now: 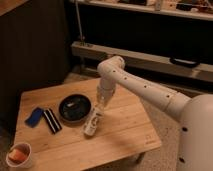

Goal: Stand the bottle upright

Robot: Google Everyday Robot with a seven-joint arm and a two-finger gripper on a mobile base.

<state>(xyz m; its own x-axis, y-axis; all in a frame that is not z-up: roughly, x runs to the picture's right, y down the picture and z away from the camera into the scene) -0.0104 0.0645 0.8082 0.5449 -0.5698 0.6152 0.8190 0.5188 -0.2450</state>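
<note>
The small white bottle [92, 124] with a darker printed label is held in my gripper above the wooden table [125, 130], just right of the black bowl [74, 107]. Its cap end points up towards the gripper. My gripper [101, 104] hangs from the white arm [145, 87] right above the bottle's upper end, holding it. The arm comes in from the right.
A black-and-white striped flat block [51, 121] and a blue object [34, 116] lie left of the bowl. A white cup [20, 156] with something orange inside stands at the table's front left corner. A dark shelf unit stands behind.
</note>
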